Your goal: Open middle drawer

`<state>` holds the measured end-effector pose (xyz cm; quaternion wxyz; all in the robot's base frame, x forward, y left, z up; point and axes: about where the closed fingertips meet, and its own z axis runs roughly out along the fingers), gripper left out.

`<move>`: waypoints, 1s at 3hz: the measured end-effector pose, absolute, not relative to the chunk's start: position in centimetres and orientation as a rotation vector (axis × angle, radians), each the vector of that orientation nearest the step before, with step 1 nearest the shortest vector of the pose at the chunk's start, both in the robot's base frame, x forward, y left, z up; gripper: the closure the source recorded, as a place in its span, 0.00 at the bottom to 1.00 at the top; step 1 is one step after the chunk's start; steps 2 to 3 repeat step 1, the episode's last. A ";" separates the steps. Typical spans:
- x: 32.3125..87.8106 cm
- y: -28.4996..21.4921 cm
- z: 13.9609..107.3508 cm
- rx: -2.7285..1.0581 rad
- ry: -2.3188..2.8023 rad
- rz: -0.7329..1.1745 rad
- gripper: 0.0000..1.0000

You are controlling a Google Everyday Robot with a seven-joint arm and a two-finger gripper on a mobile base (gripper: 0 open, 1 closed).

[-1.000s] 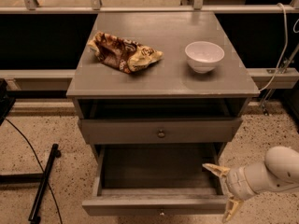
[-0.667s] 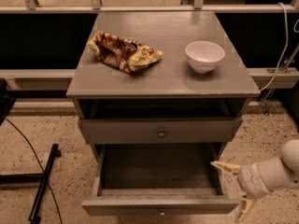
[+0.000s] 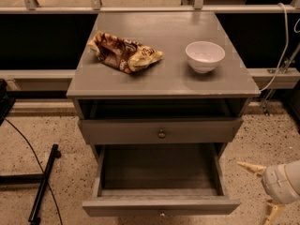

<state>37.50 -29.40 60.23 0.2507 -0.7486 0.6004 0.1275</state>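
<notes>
The middle drawer (image 3: 161,205) of the grey cabinet is pulled well out toward me. Its inside is bare, and its small round knob (image 3: 162,213) just shows at the bottom edge of the view. Above it, the top drawer (image 3: 161,131) with its own knob is nearly shut. The lowest drawer is hidden under the open one. My gripper (image 3: 260,190) is at the lower right, beside and clear of the open drawer's right front corner. Its two pale fingers (image 3: 248,167) are spread apart and hold nothing.
On the cabinet top (image 3: 168,76) lie a crumpled brown snack bag (image 3: 124,53) and a white bowl (image 3: 205,56). A black stand leg (image 3: 43,184) and a cable lie on the speckled floor at left. A rail runs behind the cabinet.
My gripper has drawn back to the right, away from the open drawer's right side. The drawer has stayed pulled out.
</notes>
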 end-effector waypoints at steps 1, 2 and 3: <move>36.6 -33.8 63.0 -2.008 1.840 0.219 0.00; 36.6 -33.8 63.0 -2.008 1.840 0.219 0.00; 36.6 -33.8 63.0 -2.008 1.840 0.219 0.00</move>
